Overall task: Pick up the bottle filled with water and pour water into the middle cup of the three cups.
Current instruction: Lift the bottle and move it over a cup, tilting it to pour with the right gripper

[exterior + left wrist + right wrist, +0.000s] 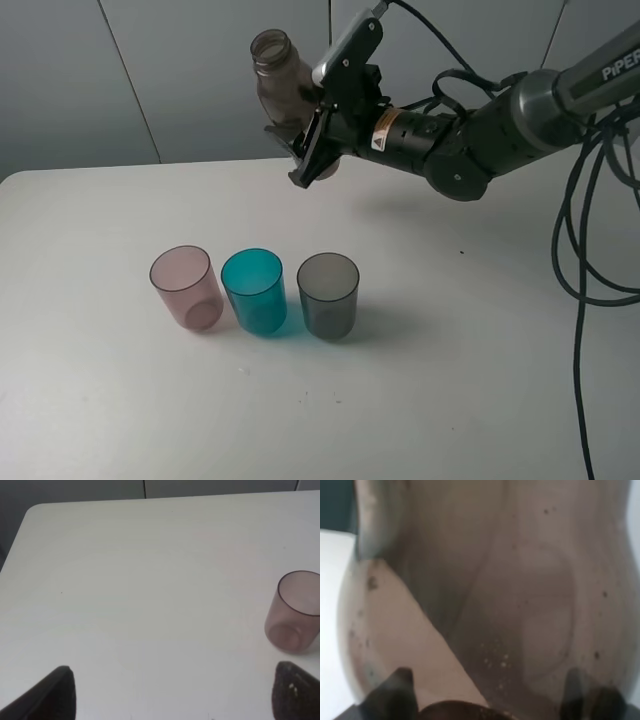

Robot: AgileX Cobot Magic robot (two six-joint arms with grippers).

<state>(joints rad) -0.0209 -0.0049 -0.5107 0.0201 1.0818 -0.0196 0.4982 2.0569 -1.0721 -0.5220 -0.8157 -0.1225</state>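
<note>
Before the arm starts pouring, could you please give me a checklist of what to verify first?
1. Bottle gripped by the right gripper: ok.
2. Bottle uncapped: ok.
3. Bottle mouth over the teal cup: not ok, it hangs behind the row.
4. Teal cup upright between the pink cup and grey cup: ok.
5. Left gripper away from the teal cup: ok, open near the pink cup.
6. Bottle's fill: cannot tell.

White table [450,400]: pink cup [186,288], teal middle cup [254,291], grey cup [328,295] upright, side by side in row
</note>
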